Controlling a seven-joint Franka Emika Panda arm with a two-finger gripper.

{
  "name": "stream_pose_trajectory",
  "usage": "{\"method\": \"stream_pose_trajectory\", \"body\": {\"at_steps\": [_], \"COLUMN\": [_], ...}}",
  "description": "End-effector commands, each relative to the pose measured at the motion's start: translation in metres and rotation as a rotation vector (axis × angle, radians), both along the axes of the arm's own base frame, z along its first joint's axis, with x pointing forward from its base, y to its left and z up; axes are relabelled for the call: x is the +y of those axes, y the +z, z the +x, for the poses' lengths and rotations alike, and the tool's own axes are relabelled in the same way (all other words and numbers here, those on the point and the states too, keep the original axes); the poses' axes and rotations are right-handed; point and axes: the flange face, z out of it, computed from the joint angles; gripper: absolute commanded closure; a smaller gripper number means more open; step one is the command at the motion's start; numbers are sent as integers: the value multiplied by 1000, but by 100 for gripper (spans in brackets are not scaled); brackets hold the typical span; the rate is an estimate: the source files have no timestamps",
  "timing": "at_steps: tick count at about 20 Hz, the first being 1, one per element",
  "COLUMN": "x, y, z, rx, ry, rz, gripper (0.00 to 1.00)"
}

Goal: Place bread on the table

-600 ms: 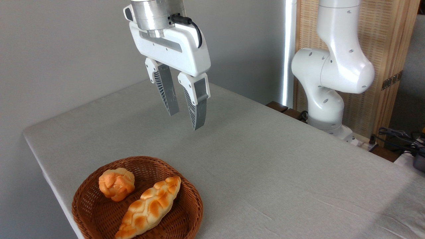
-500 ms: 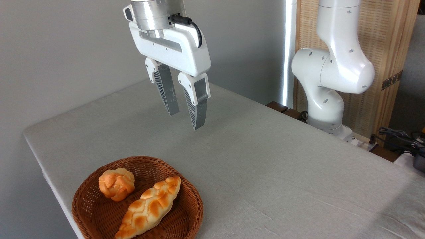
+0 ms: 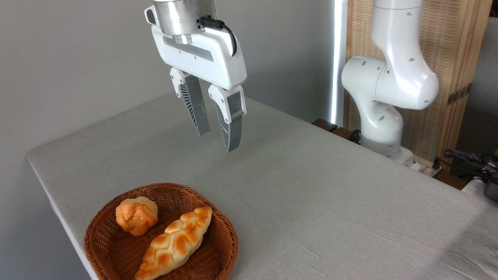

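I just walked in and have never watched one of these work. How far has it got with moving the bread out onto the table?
Nothing looks done yet. The braided bread lies in the wicker basket beside a small round bun. The gripper hangs open and empty, high over the table, away from the basket. Everything is left: reach down, grasp the loaf, lift it out and set it on the grey cloth.

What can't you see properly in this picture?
- The basket's near rim: cut off by the bottom edge.
- The braided bread's lower tip: cut off there too.
- The round bun's underside: hidden against the basket.
- The arm above the gripper: cut off by the top edge.
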Motion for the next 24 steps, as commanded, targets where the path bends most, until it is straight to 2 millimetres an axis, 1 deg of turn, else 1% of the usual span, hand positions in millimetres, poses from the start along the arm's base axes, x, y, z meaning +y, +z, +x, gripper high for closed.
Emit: {"method": "stream_pose_trajectory", "body": {"at_steps": [1, 21, 24], "x": [2, 3, -1], "y": [5, 4, 2], "z": [-5, -6, -5], "rx": [14, 22, 25], "ry": [-6, 5, 4], "rz": [5, 5, 4], "gripper": [0, 0, 0]}}
